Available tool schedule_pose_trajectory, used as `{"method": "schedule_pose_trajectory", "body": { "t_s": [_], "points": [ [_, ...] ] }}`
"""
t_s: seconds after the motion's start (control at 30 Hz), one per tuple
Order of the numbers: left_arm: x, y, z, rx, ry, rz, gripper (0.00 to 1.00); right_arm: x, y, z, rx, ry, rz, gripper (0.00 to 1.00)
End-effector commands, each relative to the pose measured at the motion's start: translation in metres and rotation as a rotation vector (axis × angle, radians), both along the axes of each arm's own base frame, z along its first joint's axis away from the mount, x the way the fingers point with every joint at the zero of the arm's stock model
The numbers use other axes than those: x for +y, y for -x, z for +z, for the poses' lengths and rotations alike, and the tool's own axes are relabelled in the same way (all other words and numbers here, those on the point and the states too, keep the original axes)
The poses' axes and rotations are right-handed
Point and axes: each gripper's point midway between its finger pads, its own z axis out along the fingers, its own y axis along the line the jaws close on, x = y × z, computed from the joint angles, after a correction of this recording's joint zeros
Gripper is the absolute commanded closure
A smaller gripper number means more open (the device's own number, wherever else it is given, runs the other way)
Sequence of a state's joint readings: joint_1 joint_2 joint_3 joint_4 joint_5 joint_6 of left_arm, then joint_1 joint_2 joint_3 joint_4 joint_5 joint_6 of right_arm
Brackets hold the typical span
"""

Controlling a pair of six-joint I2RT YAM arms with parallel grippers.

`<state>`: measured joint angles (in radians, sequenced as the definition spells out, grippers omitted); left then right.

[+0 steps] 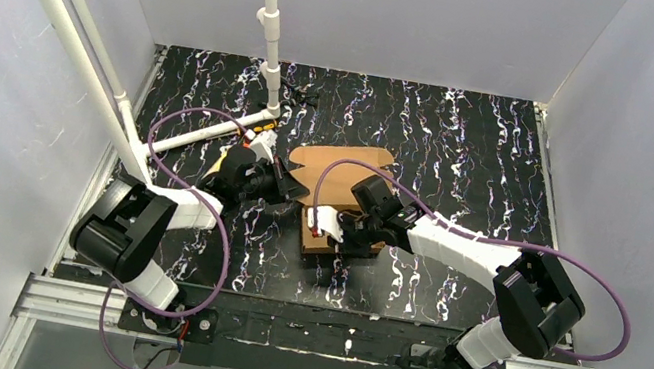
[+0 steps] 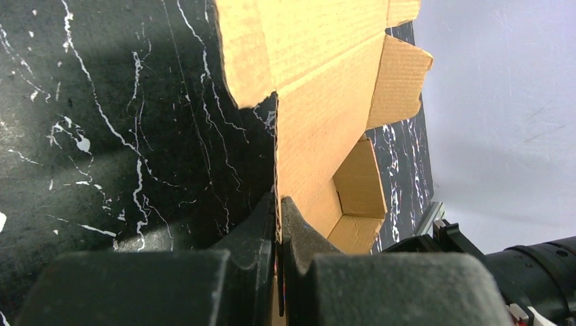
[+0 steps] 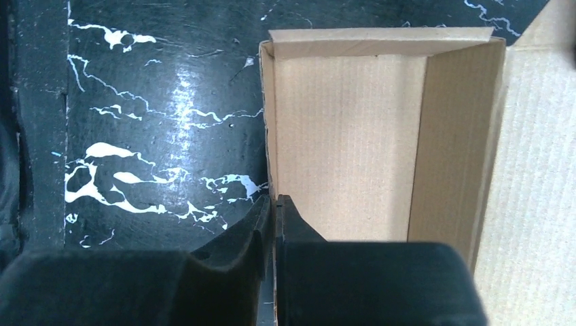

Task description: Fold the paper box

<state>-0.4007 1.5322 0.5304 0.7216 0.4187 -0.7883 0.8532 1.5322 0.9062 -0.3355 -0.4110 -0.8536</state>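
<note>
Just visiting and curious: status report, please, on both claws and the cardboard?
Left gripper shut on paper box wall edge. Right gripper shut on another wall. Box partly formed, lid open. No obstruction seen.

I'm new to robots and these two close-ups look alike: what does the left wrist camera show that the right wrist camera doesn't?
Only the left wrist view: the open panel of the paper box, with tabbed flaps, and a grey wall beyond. Only the right wrist view: a straight look into the box's tray, its walls upright. Both: the black marbled table, and a gripper shut on a cardboard edge: the left gripper in one, the right gripper in the other.
</note>
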Motion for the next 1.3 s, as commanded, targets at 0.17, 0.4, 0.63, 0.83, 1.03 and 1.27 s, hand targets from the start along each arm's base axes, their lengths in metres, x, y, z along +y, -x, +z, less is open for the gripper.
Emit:
{"method": "schedule_pose_trajectory", "body": {
  "t_s": [0.17, 0.4, 0.63, 0.83, 1.03, 1.27],
  "points": [
    [-0.001, 0.032, -0.002, -0.037, -0.003, -0.122, 1.0, 0.007, -0.037, 0.016, -0.033, -0.059, -0.188, 0.86],
    [0.001, 0.04, -0.003, -0.031, 0.003, -0.117, 1.0, 0.008, -0.036, 0.004, 0.02, -0.032, -0.211, 0.85],
    [0.002, 0.038, 0.0, -0.044, 0.002, -0.099, 1.0, 0.008, -0.035, 0.007, 0.022, -0.036, -0.202, 0.64],
    [0.007, 0.032, 0.0, -0.051, -0.012, -0.05, 1.0, 0.008, -0.005, 0.021, 0.1, -0.059, -0.054, 0.31],
    [0.01, 0.027, 0.0, -0.04, -0.011, -0.013, 1.0, 0.023, 0.004, 0.018, 0.109, -0.069, -0.024, 0.29],
    [0.01, 0.027, 0.003, -0.039, 0.001, -0.005, 1.0, 0.047, -0.019, 0.012, -0.014, -0.082, -0.178, 0.34]
  ]
}}
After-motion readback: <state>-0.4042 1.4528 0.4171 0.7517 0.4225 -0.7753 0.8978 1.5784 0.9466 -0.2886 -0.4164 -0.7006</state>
